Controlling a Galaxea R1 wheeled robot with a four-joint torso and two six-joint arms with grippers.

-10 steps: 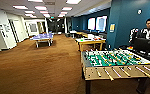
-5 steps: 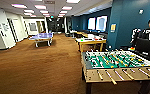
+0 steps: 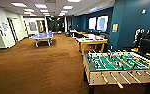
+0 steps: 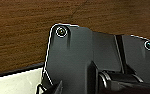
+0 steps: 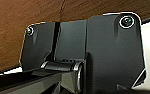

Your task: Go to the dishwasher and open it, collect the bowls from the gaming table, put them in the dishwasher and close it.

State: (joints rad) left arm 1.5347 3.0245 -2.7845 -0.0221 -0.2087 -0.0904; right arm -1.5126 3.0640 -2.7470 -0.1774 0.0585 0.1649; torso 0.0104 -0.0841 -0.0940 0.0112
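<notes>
Left pincer [image 4: 91, 75] hangs over brown carpet [image 4: 23, 32]; wall sign [image 3: 115, 27] writing blurred.

Brown carpet [image 3: 41, 67] covers the long room. On it stand a foosball table [image 3: 118, 67] close at right, a wooden table [image 3: 91, 41] behind it with small items on top, too blurred to tell, and a blue ping-pong table [image 3: 42, 37] farther back at left.
</notes>
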